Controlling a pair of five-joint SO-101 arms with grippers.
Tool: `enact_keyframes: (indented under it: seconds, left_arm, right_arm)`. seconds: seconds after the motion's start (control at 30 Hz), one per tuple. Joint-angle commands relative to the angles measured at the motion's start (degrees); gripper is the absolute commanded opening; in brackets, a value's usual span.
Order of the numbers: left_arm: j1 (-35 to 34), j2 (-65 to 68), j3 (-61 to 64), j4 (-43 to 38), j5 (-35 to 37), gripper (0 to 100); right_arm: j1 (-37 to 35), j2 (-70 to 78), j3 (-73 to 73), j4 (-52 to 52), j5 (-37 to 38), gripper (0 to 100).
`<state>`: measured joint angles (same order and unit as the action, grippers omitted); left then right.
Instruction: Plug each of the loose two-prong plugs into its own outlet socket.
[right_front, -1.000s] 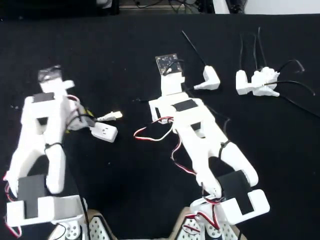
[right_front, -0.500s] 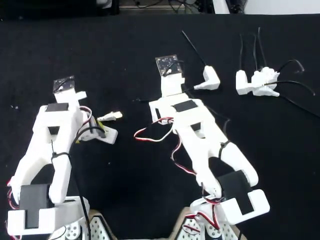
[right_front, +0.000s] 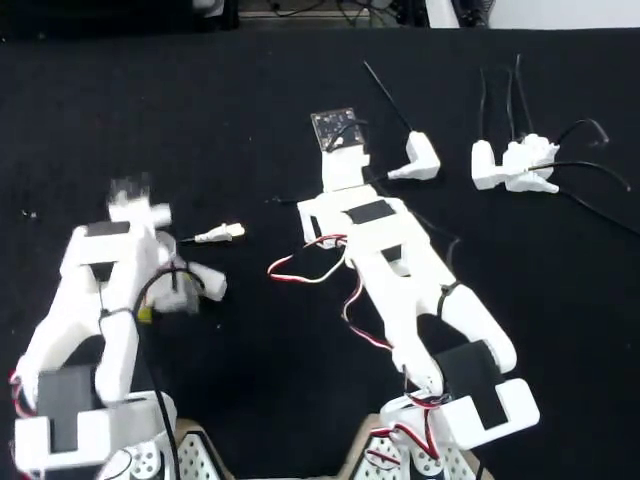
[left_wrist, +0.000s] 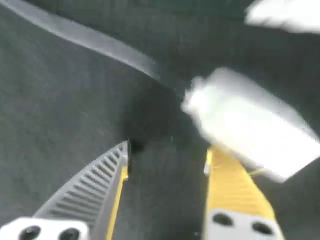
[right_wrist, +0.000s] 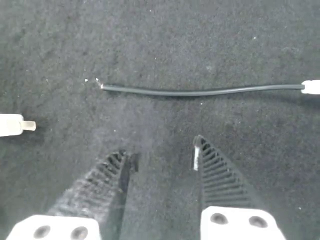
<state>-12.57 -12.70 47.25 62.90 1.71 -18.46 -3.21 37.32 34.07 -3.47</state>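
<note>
A white outlet block (right_front: 203, 281) lies beside my left arm, and in the left wrist view the block (left_wrist: 250, 127) rests against the tip of my yellow finger (left_wrist: 226, 175). My left gripper (left_wrist: 167, 160) is open with only black cloth between its fingers. A small white plug (right_front: 222, 234) lies just beyond the block. My right gripper (right_wrist: 160, 155) is open over bare cloth, with a thin black cable (right_wrist: 200, 92) ahead of it and a white plug tip (right_wrist: 15, 125) off to one side. An angled white plug (right_front: 421, 157) lies next to the right arm's wrist.
A cluster of white outlet pieces (right_front: 514, 164) with black cables sits at the far right of the black table (right_front: 250, 80). Red and white wires (right_front: 310, 270) loop off the right arm. A pale cable (left_wrist: 90, 42) crosses the cloth beyond my left gripper.
My left arm has drawn back toward the table's front, and the outlet block has slid slightly the same way. The right arm has not moved.
</note>
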Motion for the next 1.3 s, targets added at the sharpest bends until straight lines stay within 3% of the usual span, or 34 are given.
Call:
enact_keyframes:
  seconds: [0.0, 0.2, 0.3, 0.4, 0.5, 0.63, 0.83, 1.07, 1.27]
  left_arm:
    - [-5.5, -1.4, -0.1, 0.4, -6.5, 23]
    - [-10.3, -4.8, -4.2, 3.2, -8.2, 23]
    - [-9.3, -10.5, -9.3, 9.2, -7.6, 24]
    - [-5.8, -16.4, -13.6, 11.3, -2.1, 24]
    - [-0.7, -19.7, -14.4, 9.1, 5.6, 24]
    - [4.6, -19.7, -8.6, -0.3, 11.1, 24]
    - [5.8, -19.7, 3.5, -13.9, 11.2, 24]
    - [5.1, -20.5, 12.6, -14.2, 6.3, 23]
    - [-3.2, -20.5, 13.6, -11.9, 1.4, 23]
  right_arm:
    - [-0.7, -2.7, -0.6, -1.1, 0.6, 17.3]
    - [-0.8, -2.7, -0.6, -1.1, 0.6, 17.3]
    - [-0.8, -2.7, -0.6, -1.1, 0.6, 17.3]
    - [-0.8, -2.7, -0.6, -1.1, 0.6, 17.3]
    - [-0.8, -2.7, -0.6, -1.1, 0.6, 17.3]
    - [-0.8, -2.7, -0.4, -1.1, 0.6, 17.3]
    - [-0.5, -2.7, -0.4, -1.1, 0.6, 17.3]
    - [-0.6, -2.7, -0.5, -1.1, 0.6, 17.3]
    - [-0.6, -2.7, -0.6, -1.1, 0.6, 17.3]
